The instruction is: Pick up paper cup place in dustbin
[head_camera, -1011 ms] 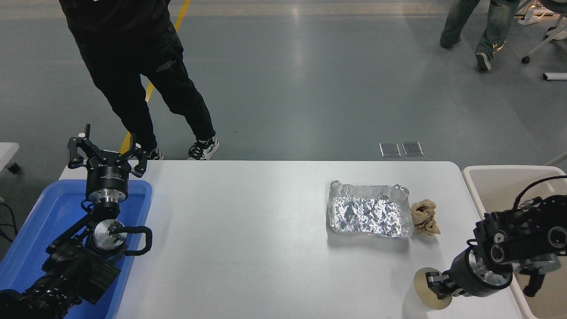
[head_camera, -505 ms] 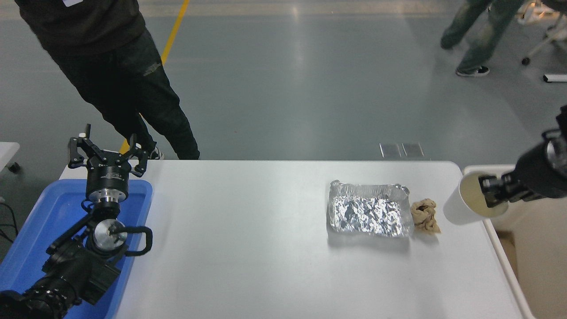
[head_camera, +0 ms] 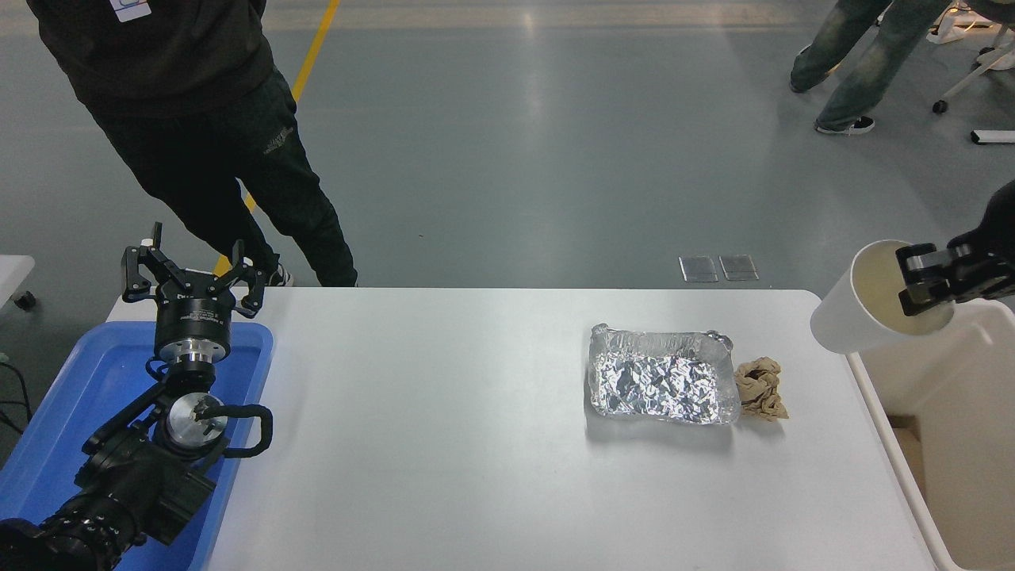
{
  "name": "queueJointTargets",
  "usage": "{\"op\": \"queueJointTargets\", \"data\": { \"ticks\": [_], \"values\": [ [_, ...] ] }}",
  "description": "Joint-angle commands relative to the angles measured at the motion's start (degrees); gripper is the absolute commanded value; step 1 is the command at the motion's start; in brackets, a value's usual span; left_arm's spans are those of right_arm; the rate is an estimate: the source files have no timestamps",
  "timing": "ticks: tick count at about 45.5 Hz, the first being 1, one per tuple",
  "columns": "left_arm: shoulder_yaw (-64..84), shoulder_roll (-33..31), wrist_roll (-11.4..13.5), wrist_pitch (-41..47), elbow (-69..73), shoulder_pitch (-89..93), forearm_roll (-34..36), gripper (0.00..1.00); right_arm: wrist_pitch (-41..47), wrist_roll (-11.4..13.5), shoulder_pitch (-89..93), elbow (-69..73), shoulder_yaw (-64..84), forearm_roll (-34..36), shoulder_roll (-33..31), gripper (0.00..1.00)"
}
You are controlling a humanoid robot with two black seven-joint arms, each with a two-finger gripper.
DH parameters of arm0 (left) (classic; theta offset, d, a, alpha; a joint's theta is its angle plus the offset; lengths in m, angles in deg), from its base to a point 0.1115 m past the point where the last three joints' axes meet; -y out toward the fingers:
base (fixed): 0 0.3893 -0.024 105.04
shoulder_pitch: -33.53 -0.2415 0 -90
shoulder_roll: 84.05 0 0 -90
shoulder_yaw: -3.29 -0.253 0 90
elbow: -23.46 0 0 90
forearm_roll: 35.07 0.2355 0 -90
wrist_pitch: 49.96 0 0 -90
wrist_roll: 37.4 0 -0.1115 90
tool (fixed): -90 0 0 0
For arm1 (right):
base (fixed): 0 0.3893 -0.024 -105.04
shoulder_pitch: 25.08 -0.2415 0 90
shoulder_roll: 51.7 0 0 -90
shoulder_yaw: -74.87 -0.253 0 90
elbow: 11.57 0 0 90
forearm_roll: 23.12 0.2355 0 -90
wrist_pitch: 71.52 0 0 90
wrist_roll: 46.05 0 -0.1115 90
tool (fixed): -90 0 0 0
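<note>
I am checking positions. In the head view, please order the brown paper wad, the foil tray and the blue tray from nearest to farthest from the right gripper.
From the right gripper:
1. Brown paper wad, just right of the foil tray.
2. Foil tray, table's right half.
3. Blue tray, far left edge.

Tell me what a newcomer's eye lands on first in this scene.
First, the white paper cup at the right edge, tilted and held off the table by the right gripper, whose fingers pinch its rim above the far corner of the dustbin. Next, the shiny foil tray right of centre, with a brown paper wad at its right side. The left gripper sits parked, open, over the blue tray.
</note>
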Motion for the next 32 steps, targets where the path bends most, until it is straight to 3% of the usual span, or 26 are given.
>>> {"op": "queueJointTargets", "data": {
  "ticks": [1,8,14,24,32],
  "values": [
    [0.0,0.0,0.0,0.01,0.0,0.0,0.0,0.99,-0.58,-0.04,5.14,-6.44,2.83,-11.95,-5.05,0.0],
    [0.0,0.0,0.0,0.01,0.0,0.0,0.0,0.99,-2.95,-0.04,15.5,-18.48,-0.24,-24.0,-15.25,0.0],
    [0.0,0.0,0.0,0.01,0.0,0.0,0.0,0.99,-9.35,-0.04,31.58,-30.52,-7.53,-25.95,-21.14,0.0],
    [0.0,0.0,0.0,0.01,0.0,0.09,0.0,0.99,-25.88,0.05,64.53,-47.84,-23.51,-22.36,-20.62,0.0],
    [0.0,0.0,0.0,0.01,0.0,0.09,0.0,0.99,-31.86,0.05,87.75,-59.62,-39.78,-13.3,-13.34,0.0]
  ]
}}
